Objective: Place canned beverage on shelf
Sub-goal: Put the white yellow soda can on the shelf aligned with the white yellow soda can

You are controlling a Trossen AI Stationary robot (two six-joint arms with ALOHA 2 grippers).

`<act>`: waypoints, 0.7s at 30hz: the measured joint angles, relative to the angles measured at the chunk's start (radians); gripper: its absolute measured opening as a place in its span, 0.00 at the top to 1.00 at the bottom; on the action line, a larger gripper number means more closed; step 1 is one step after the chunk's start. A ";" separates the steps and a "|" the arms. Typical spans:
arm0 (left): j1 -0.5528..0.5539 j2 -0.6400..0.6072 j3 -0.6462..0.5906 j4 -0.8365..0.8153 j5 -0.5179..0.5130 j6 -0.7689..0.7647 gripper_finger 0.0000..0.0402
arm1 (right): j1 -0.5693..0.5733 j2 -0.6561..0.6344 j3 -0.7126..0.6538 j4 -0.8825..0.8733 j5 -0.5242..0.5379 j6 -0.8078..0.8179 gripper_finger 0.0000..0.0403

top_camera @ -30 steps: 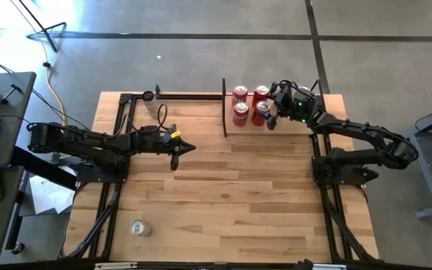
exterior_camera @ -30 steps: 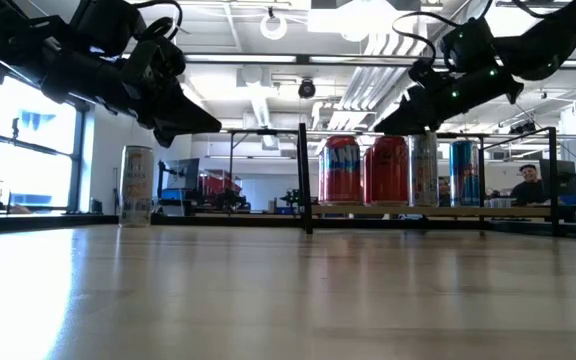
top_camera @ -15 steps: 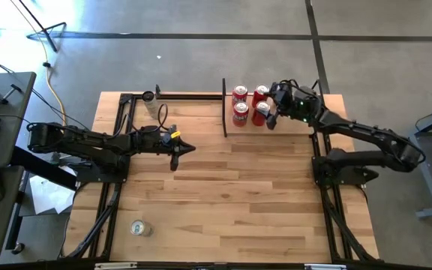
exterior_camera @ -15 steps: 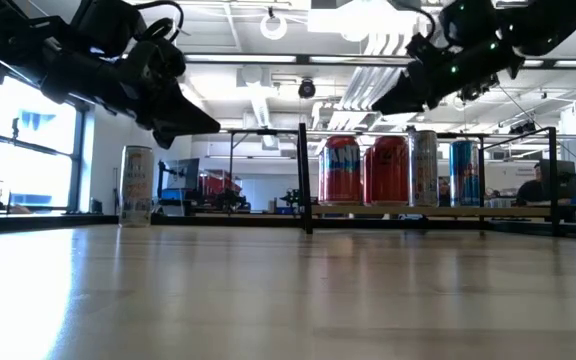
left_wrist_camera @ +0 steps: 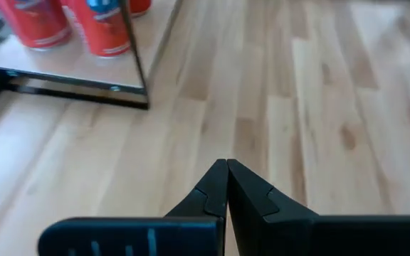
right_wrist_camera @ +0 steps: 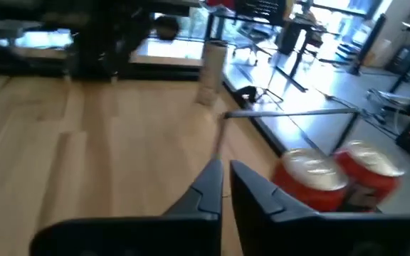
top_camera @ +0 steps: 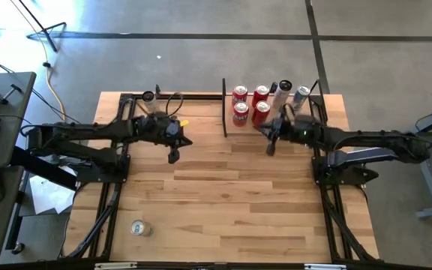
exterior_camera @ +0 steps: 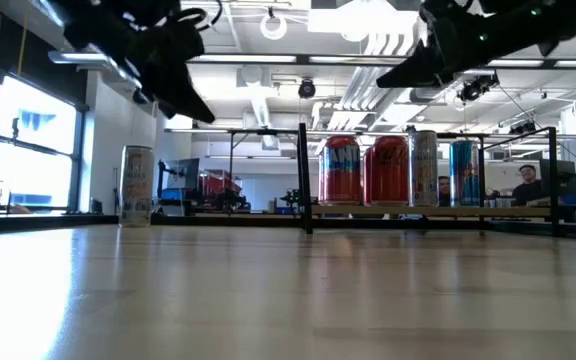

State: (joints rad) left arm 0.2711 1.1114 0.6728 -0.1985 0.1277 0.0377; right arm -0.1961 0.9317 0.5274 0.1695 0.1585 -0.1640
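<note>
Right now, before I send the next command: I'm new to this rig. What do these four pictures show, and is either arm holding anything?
You are looking at two dark robot arms working over a wooden table. The high view looks straight down: the left arm comes in from the picture's left, the right arm from its right. The low view looks level across the tabletop into the room. The other two pictures come from cameras on each wrist, looking past that arm's own fingers.

At the far edge stands the shelf, carrying four red cans and two slim ones, one dark-topped and one silver-topped. One can stands at the far left corner, and another sits near the front left.

The left arm's fingers and the right arm's fingers are shut and hold nothing.
</note>
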 joint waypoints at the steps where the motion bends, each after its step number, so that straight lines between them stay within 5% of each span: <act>1: 0.010 0.000 0.038 -0.062 -0.008 0.018 1.00 | 0.035 0.005 -0.025 0.029 0.031 0.001 0.98; 12: 0.181 0.023 0.431 -0.749 -0.125 0.019 1.00 | 0.276 0.031 -0.158 0.211 0.265 0.084 0.95; 21: 0.428 0.268 0.736 -1.165 -0.135 0.065 1.00 | 0.291 0.031 -0.158 0.250 0.294 0.054 0.95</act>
State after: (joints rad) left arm 0.6995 1.3792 1.4086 -1.3635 -0.0077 0.1023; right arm 0.0948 0.9630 0.3698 0.4196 0.4522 -0.1099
